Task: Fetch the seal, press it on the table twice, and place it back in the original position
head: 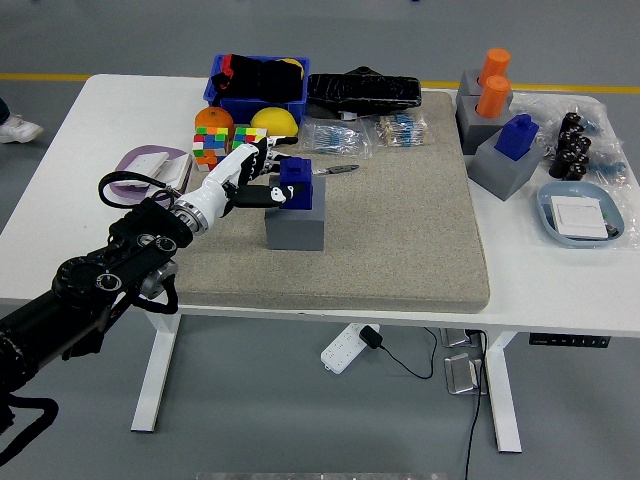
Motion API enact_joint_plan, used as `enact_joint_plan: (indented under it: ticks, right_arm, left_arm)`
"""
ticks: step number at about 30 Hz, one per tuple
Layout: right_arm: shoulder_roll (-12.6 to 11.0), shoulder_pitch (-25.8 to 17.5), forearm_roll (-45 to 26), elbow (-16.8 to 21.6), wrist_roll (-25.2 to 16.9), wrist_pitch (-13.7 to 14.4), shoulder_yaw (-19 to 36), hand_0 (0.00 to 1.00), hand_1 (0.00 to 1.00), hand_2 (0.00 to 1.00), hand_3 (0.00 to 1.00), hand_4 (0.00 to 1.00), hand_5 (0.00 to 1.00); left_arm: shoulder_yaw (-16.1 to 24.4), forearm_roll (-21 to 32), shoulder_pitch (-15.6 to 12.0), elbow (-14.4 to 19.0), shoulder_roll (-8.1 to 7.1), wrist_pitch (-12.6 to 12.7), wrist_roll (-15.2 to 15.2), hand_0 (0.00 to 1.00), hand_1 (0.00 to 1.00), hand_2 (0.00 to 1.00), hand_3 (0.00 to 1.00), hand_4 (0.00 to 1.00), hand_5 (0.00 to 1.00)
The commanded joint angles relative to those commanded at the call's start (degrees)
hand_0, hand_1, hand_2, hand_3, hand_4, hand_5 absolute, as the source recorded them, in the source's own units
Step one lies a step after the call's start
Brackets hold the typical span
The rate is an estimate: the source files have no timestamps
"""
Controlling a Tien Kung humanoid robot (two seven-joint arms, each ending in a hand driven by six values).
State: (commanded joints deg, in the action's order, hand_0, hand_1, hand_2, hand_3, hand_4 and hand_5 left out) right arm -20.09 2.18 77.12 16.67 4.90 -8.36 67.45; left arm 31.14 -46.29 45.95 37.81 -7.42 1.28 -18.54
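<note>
Left hand at the blue seal, centre-left of frame.

Blue block-shaped seal (295,182) sits upright on top of a grey rectangular base block (296,226), on the beige felt mat (400,230) that covers the middle of the white table (80,170). Seal shows a squat body with a smaller knob above. White-and-black left hand (243,178) comes in from lower left on a black arm; its dark fingertips (277,195) wrap the seal's left side, closed against it. The seal's left face is hidden behind the fingers; whether it has lifted off the base cannot be told. A matching blue seal on a grey block (512,152) stands at upper right, well apart.
</note>
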Motion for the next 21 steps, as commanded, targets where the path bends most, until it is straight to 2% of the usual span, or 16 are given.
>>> enact_joint_plan:
  ticks: [2,3,15,21]
  right_arm:
    - [0.04,-0.01,0.03,-0.02,-0.02,0.03,0.14,0.777,0.703,0.715,0.701,0.872,0.618]
    - [0.06,-0.01,0.02,-0.02,-0.03,0.03,0.18,0.778,0.703,0.714,0.701,0.872,0.617]
    - [0.12,-0.04,-0.04,-0.03,-0.12,0.09,0.26,0.782,0.703,0.713,0.704,0.873,0.618]
    - [0.22,-0.16,-0.02,0.00,-0.13,0.05,0.38,0.786,0.704,0.714,0.704,0.873,0.618]
  left_arm:
    - [-0.02,0.08,0.00,-0.04,0.02,0.24,-0.25,0.812,0.589,0.538,0.838,0.551,0.002]
    - [-0.02,0.18,-0.01,-0.04,0.03,0.37,-0.40,0.797,0.545,0.469,0.827,0.521,0.002]
    - [0.50,0.98,0.00,0.07,0.02,1.15,-1.64,0.797,0.550,0.460,0.820,0.554,0.002]
    - [3.58,0.72,-0.47,1.01,-0.66,1.37,-2.12,0.798,0.552,0.464,0.818,0.544,0.002]
